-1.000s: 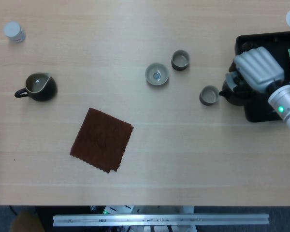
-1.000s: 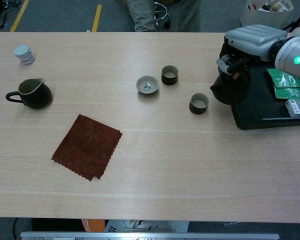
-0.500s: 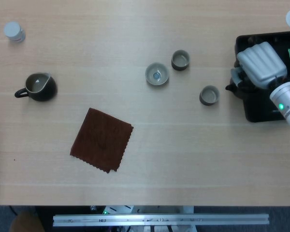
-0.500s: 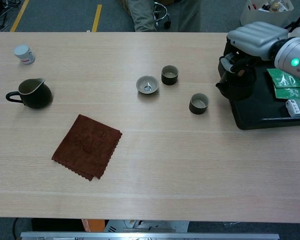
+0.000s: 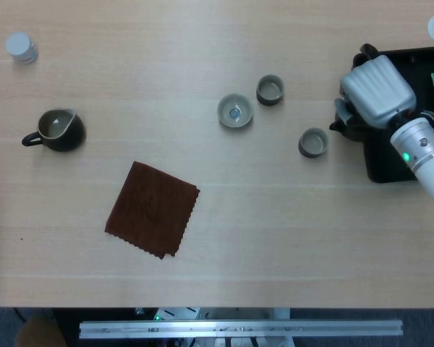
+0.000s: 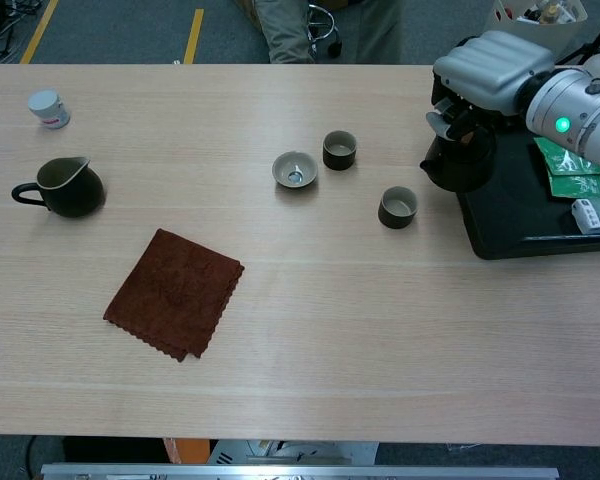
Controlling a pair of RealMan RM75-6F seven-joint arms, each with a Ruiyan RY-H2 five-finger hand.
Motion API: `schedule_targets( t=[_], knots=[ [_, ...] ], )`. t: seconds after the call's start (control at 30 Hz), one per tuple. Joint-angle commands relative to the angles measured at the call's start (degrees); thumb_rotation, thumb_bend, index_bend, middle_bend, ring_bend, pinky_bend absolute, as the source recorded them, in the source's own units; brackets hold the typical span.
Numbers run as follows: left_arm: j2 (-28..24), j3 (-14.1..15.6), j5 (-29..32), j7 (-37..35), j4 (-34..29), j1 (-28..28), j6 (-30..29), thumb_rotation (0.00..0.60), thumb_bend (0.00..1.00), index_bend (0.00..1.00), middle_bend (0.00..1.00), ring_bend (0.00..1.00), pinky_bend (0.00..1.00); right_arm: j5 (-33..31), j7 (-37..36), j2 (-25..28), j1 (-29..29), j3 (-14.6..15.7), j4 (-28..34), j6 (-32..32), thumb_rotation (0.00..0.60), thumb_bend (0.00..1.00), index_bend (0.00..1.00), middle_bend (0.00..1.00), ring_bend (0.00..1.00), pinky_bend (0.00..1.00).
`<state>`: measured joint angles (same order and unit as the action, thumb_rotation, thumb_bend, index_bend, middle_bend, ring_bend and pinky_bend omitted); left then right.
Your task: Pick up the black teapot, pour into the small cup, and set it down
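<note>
My right hand [image 5: 377,90] [image 6: 487,68] grips the black teapot [image 5: 345,124] [image 6: 458,161] from above, at the left edge of the black tray [image 5: 388,168] [image 6: 517,226]. The hand hides most of the pot in the head view; in the chest view its round body and short spout show below the fingers. The spout points left toward the small grey cup [image 5: 313,142] [image 6: 398,207], which stands upright on the table a little left of and nearer than the pot. I cannot tell whether the pot rests on the tray or hangs above it. My left hand appears in neither view.
Two more cups [image 5: 235,111] [image 5: 270,90] stand mid-table. A dark pitcher [image 5: 56,130] [image 6: 63,187] and a white jar [image 5: 20,47] are at the far left. A brown cloth [image 5: 152,210] lies nearer the front. Green packets [image 6: 570,170] lie in the tray.
The right hand with the teapot drew back from the small cup toward the tray, then shifted left and away again. The cup and everything else stayed put.
</note>
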<state>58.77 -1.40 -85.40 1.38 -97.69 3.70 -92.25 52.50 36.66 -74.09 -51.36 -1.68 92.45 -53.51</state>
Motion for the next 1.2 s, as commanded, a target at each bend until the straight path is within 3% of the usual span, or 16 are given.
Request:
schedule_targets(
  t=[0.03, 1.2],
  knots=[
    [0.0, 0.0, -0.1, 0.0, 0.0, 0.0, -0.1, 0.600, 0.39, 0.15, 0.20, 0.18, 0.19, 0.3, 2.2, -0.9, -0.5, 0.2, -0.4, -0.5, 0.423, 0.50, 0.85, 0.80, 0.69, 0.18],
    [0.7, 0.1, 0.3, -1.8, 1.7, 1.0, -0.8, 0.600, 0.39, 0.15, 0.20, 0.18, 0.19, 0.7, 16.4, -5.9, -3.1, 1.2, -3.1, -1.6, 0.419, 0.45, 0.85, 0.80, 0.68, 0.18]
  ],
)
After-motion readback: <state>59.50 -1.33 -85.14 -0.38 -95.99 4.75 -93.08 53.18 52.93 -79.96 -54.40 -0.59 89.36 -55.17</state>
